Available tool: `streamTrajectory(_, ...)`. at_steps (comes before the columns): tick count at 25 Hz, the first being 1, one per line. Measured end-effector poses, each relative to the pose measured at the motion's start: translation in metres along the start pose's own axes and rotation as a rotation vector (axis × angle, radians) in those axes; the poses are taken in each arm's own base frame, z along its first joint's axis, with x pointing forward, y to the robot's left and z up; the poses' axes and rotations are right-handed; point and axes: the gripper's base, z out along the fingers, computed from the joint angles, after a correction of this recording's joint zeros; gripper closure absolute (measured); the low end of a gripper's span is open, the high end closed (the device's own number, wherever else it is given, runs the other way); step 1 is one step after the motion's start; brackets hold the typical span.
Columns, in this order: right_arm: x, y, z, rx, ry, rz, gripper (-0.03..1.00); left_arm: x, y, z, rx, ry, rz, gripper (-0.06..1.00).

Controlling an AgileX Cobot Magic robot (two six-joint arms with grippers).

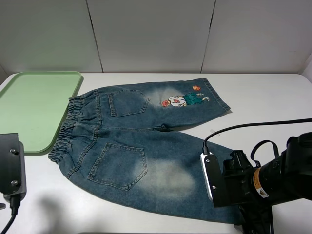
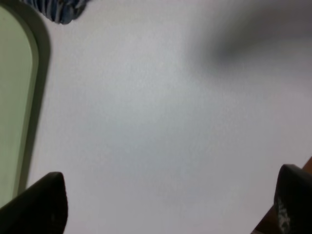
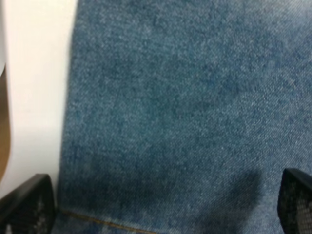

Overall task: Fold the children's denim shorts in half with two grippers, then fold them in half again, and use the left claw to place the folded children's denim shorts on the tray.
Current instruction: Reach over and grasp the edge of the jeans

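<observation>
Two claws, both open and holding nothing. The shorts [image 1: 141, 146] lie flat and unfolded on the white table [image 1: 263, 97]. Their waistband is to the left, just beside the green tray [image 1: 29, 105], and both legs run off to the right, so the long axis goes left to right. The right claw [image 3: 161, 204] hangs over the hem end of the near leg, jaws spread wide with denim straight beneath, its arm reaching in from the near right. The left claw [image 2: 168, 202] sits at the near left over bare table, with the waistband's near corner just to its right. I'd judge each arm is nearer its own end for the first fold
</observation>
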Motion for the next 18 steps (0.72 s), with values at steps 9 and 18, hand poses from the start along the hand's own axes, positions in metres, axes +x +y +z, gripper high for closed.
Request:
streamTrajectory(9,0.007,0.013,0.004,-0.010,-0.034,-0.082,0.27,0.000,0.000,0.000,0.000,0.000,0.000,0.10)
streamTrajectory(18,0.007,0.014,0.004,-0.010,-0.042,-0.085,0.31,0.000,0.000,0.000,0.000,0.000,0.000,0.10)
